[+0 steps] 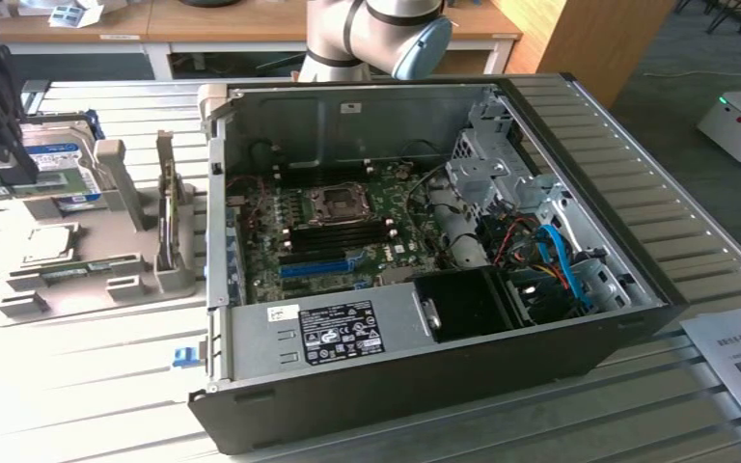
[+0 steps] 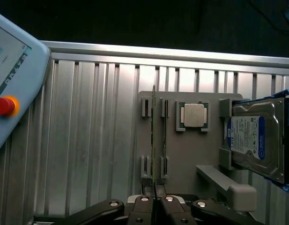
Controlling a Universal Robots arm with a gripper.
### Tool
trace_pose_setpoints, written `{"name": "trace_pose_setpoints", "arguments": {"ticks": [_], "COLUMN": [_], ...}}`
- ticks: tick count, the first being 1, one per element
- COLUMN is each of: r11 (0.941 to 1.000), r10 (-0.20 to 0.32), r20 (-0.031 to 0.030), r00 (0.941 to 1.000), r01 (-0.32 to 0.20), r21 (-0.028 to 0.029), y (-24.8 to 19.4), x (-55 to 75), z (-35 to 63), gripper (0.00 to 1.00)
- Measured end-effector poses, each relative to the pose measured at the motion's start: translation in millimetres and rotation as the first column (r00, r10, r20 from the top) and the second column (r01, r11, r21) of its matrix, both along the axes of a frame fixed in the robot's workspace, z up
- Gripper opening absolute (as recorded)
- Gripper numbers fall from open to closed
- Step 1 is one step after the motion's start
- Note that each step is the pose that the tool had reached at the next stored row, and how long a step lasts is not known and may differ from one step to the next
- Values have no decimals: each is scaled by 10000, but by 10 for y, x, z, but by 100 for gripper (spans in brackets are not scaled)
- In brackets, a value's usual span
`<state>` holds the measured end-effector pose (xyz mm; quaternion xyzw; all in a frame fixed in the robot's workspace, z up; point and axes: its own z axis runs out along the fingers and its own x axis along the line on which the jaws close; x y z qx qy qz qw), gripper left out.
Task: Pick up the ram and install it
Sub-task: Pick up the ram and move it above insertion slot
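Well, the open computer case (image 1: 409,386) sits well away from the gripper (image 2: 155,192), off toward the exterior view's right. Inside it lie the green motherboard (image 1: 344,231) with its long blue slot (image 1: 313,267), a black fan block (image 1: 467,304) and a tangle of red and blue cables (image 1: 551,256). Right under the gripper is a grey holder tray (image 2: 181,154) resting on the slatted metal table (image 2: 88,140). A square silver processor (image 2: 193,115) lies in its frame in the tray, just to one side of the gripper's line. Further out on that same side, a hard drive (image 2: 252,140) with a blue and white label stands propped up. Another thin board (image 2: 164,136) stands on edge in the slot brackets just beside the fingers (image 2: 168,200). The two fingers are pinched almost together on the ram (image 2: 154,136). It is seen edge-on as a thin green strip running straight out from the fingertips, between the two rows of brackets. It looks lifted well above the tray rather than seated in it. A pale blue pendant (image 2: 13,84) with a red button (image 2: 3,105) lies on the table, on the far side from the drive.
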<state>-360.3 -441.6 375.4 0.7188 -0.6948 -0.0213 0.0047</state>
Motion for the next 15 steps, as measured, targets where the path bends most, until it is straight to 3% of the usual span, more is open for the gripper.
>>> {"name": "trace_pose_setpoints", "arguments": {"ticks": [15], "r11": [10000], "r10": [1], "r20": [0], "r00": [10000], "r01": [-1], "r21": [0], "y": [0], "x": [12], "z": [147], "gripper": [12]}}
